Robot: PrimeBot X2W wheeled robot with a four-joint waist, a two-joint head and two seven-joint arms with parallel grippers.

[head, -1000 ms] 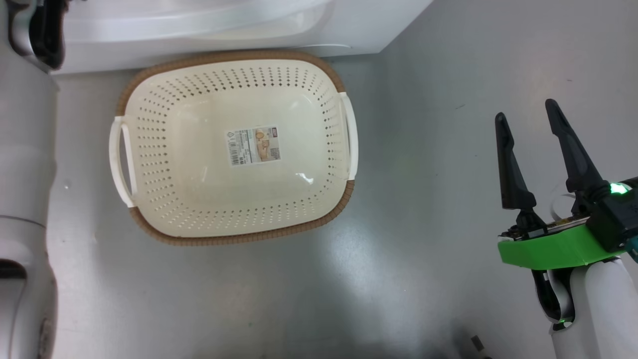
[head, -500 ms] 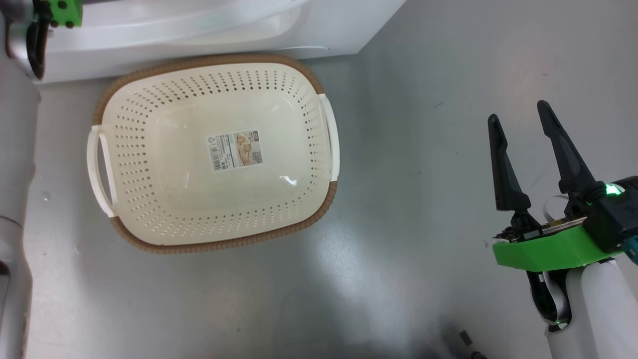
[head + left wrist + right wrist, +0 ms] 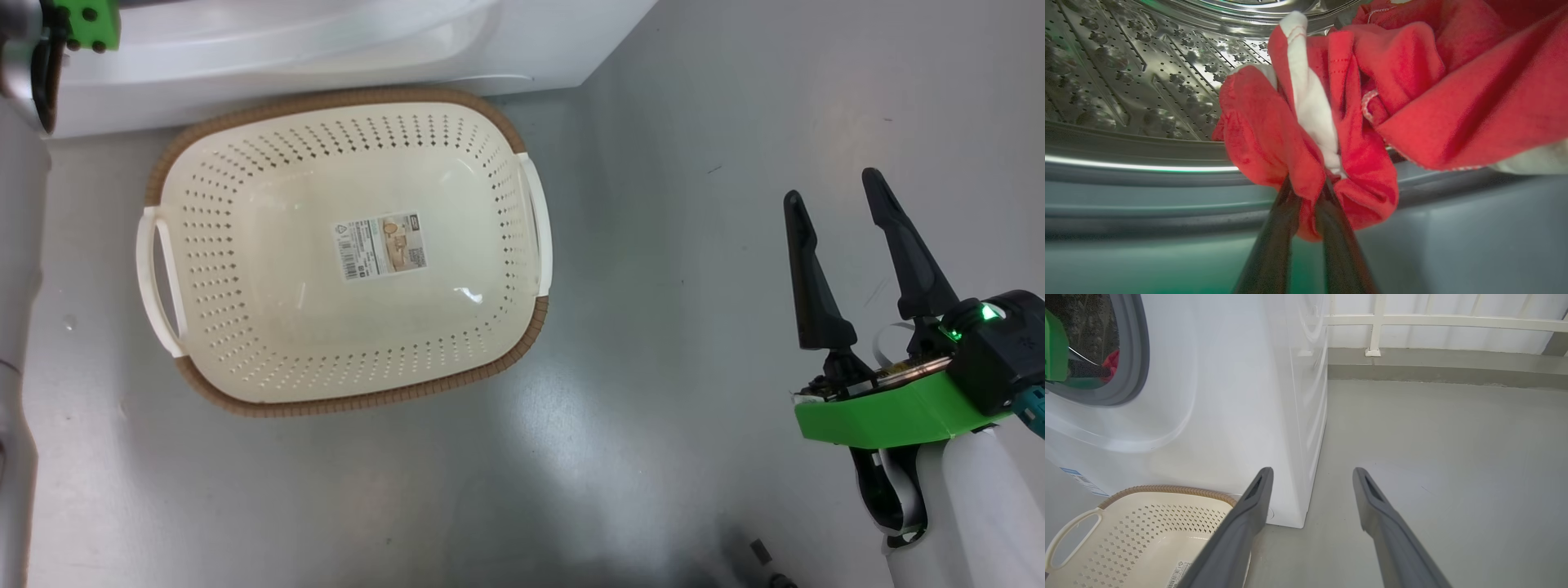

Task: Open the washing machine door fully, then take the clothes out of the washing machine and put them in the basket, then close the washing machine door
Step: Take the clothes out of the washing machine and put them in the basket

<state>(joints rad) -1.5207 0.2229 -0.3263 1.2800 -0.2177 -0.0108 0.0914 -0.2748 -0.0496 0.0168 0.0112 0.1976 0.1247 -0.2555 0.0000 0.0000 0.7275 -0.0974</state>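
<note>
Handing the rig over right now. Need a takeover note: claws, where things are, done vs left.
Left claw: shut on the bright red fabric clothes with white trim, at the lip of the steel perforated drum.
Right claw: open, empty, hovering above the grey floor.
Cream-white perforated plastic basket with brown rim: empty, on the floor just in front of the big white washing machine.
Done: the washer opening is accessible and the clothes are gripped.
Left: pull the clothes out, drop them in the basket, close the door.
</note>
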